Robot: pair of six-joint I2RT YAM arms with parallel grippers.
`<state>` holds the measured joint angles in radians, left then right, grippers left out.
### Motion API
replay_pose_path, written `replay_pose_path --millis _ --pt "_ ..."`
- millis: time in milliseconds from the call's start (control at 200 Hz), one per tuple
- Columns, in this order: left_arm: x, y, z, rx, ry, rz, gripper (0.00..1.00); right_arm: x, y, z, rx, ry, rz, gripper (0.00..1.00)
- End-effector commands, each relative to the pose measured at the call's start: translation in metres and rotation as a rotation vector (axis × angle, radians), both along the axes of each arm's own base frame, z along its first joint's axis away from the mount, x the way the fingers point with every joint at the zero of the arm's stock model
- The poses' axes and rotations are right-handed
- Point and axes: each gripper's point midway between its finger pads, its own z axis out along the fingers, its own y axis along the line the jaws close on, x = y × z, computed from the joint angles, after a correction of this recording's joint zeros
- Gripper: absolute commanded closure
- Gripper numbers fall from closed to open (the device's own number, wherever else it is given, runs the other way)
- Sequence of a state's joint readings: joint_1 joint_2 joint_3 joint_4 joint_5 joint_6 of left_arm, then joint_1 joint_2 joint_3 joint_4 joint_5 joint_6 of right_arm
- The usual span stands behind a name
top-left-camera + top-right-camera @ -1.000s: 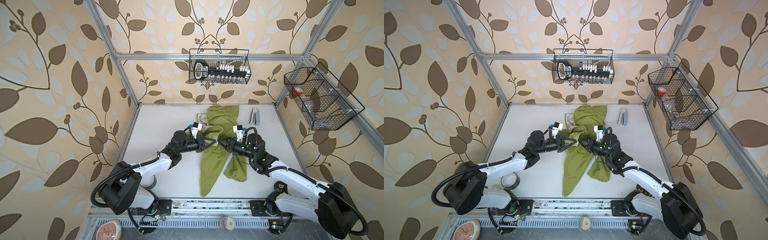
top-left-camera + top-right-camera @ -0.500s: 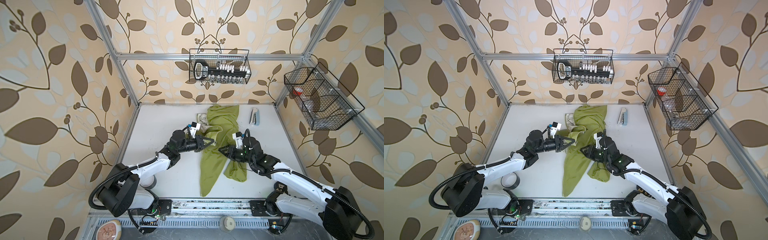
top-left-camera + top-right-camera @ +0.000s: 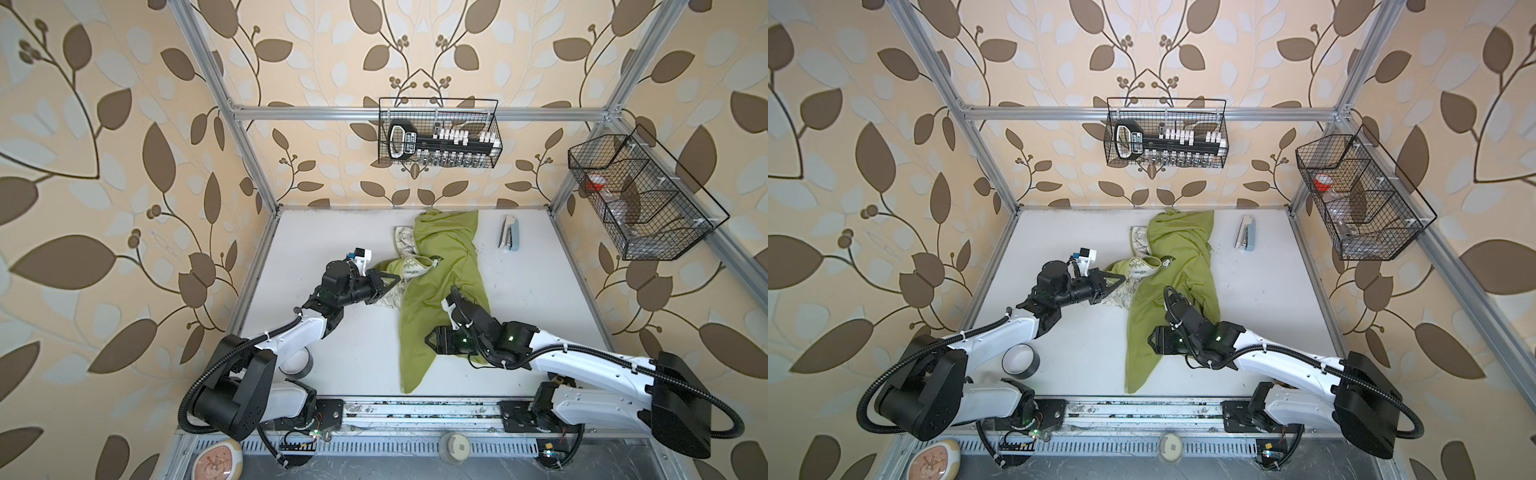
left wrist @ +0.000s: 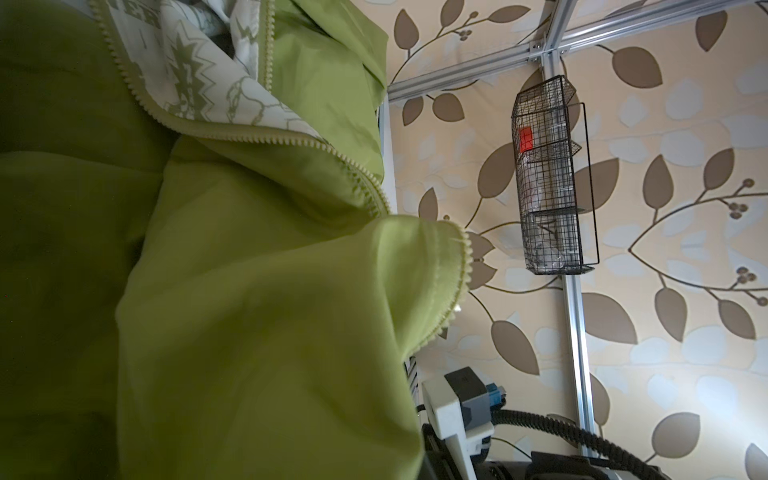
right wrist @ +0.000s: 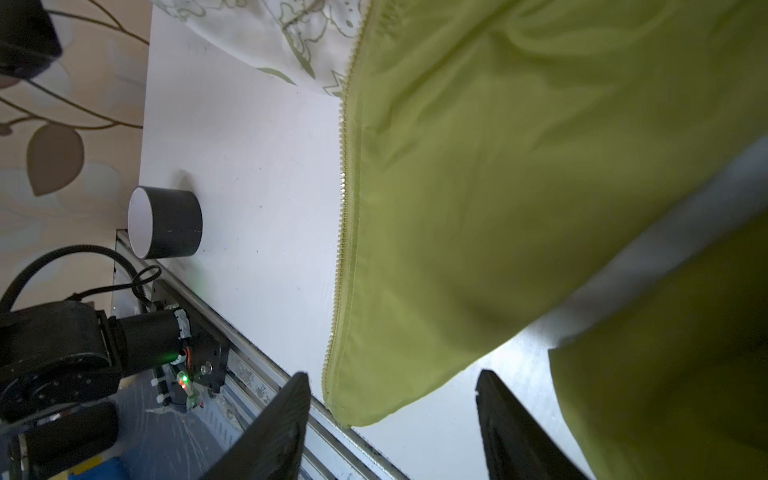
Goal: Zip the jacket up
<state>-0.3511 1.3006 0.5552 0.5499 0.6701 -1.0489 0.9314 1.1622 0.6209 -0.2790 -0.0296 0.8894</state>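
White table [image 3: 365, 332] under the jacket [image 3: 449, 257]; my left gripper [image 3: 394, 282] pinches its flap open so my right gripper [image 3: 428, 338], jaws spread, can reach its zipper [image 5: 344, 216]

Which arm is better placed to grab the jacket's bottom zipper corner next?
Right, probably: the right pincer is open, that corner of the jacket between its fingers; the left pincer is shut on the upper edge.
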Motion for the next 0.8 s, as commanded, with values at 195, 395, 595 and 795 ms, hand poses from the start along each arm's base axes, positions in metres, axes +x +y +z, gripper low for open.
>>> replay_pose_path --millis 195,395,595,795 --pt "0.005 0.002 0.011 -0.027 -0.070 -0.017 1.00 0.002 -0.005 -0.042 -0.061 0.056 -0.064 0.33" --pt "0.004 0.004 0.012 -0.040 -0.074 -0.018 1.00 0.011 0.005 -0.057 -0.074 0.064 -0.064 0.45" --pt "0.005 0.009 0.016 -0.056 -0.077 -0.009 1.00 0.051 -0.009 -0.036 -0.091 0.010 -0.116 0.86" --pt "0.011 0.010 0.025 -0.079 -0.087 -0.002 1.00 0.107 -0.041 0.019 -0.153 -0.089 -0.143 1.00"
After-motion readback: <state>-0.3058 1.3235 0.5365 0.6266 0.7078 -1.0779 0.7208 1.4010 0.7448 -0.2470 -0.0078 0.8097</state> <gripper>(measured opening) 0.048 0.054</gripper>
